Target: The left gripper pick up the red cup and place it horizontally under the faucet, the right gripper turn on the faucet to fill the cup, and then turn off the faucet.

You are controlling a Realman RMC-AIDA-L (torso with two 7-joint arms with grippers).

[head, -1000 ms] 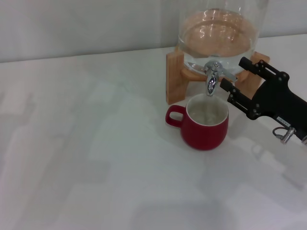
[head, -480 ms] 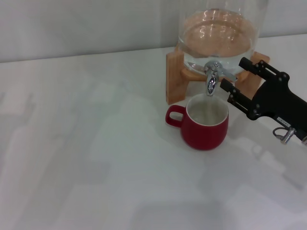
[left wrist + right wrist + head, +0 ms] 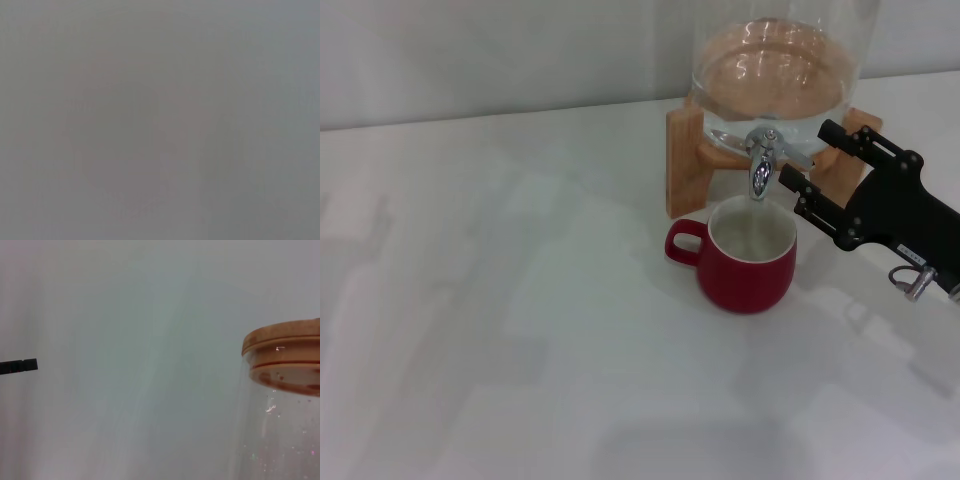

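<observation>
- Right gripper, black claw with two long slim fingers on a black wrist: positioned just beside the small shiny chrome faucet, fingers spread apart, pinching nothing.
- Nearer finger of the right gripper: tip close to the spout side of the faucet; contact with the lever cannot be confirmed.
- Farther finger: extended in front of the wooden stand, beyond the faucet lever.
- Small silver fitting: hanging under the black wrist, behind the fingers.
- Squat rounded dark-red ceramic cup, white inside: standing upright on the white counter, directly below the faucet spout, just below and beside the right gripper's nearer finger, clear of both fingers.
- Small red loop handle of the cup: pointing away from the right gripper.
- Cup interior: pale and hazy; fill level cannot be determined.
- Clear glass dispenser: seated on the wooden stand, behind faucet and right gripper; water visible inside.
- Right wrist view: one black fingertip at the frame edge, glass wall of the dispenser and its round wooden lid against a plain pale wall.
- Left gripper: outside the head view; left wrist view uniformly grey, state cannot be told.
</observation>
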